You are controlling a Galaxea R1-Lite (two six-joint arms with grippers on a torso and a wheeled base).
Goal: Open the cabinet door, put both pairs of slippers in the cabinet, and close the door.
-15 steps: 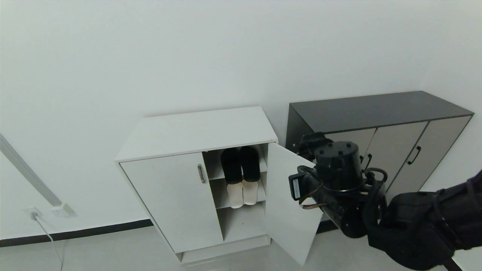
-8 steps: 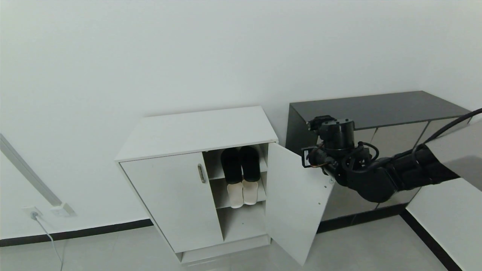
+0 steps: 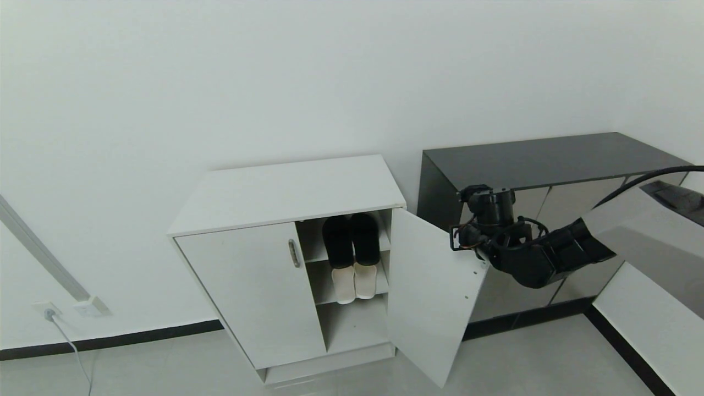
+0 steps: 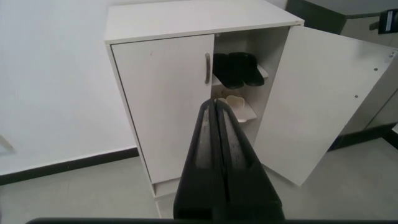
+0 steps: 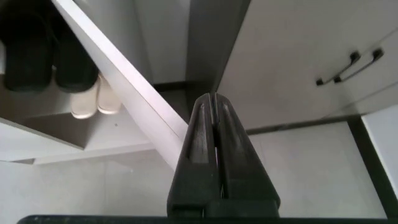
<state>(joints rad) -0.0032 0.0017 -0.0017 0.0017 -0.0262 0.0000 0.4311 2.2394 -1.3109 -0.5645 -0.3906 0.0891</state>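
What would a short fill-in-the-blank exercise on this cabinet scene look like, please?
1. The black slippers sit on the shelf directly ____ the white slippers.
2. The right-hand door of the white cabinet stands ____.
3. The right gripper, near that door's outer edge, is ____ and holds nothing.

Missing words: above; open; shut

Cabinet (image 3: 286,192): white, to the left of the right gripper (image 5: 214,98).
Door (image 3: 434,291): right one, wide open, edge just beside the gripper.
Black slippers (image 3: 352,239): top shelf.
Cream slippers (image 3: 353,283): shelf below.
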